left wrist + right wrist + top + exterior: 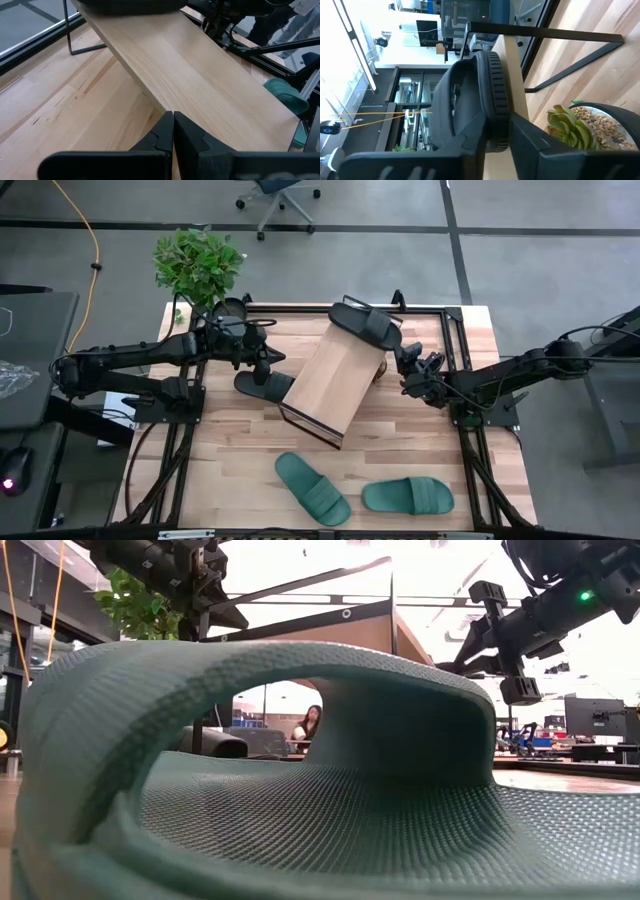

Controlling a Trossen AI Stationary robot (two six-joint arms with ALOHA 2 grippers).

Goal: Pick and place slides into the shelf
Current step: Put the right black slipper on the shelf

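The shelf (325, 380) stands slanted mid-table. One black slide (365, 326) lies sole-down across its far, high end, and my right gripper (403, 358) (497, 135) is shut on it from the table's right side. The other black slide (258, 388) lies flat on the table left of the shelf. My left gripper (268, 365) (173, 120) hovers well above that slide, fingers shut and empty, with the shelf board (200, 75) ahead of it. Two teal slides (312, 487) (407, 496) lie sole-down near the table's near edge. One of them (300, 790) fills the low view. My right gripper pinches the black slide's end nearest the table's right edge (495, 142), one finger on each face of the sole's thickness. The fingers come roughly level from the right. The slide's sole rests on the high end of the board (512, 65), and the held end overhangs it.
A leafy plant (197, 262) in a dark pot stands at the table's far left corner. A small succulent pot (580, 125) sits by the shelf's right side, close under my right gripper. Black frame rails run along both table sides. A person (310, 725) sits far behind.
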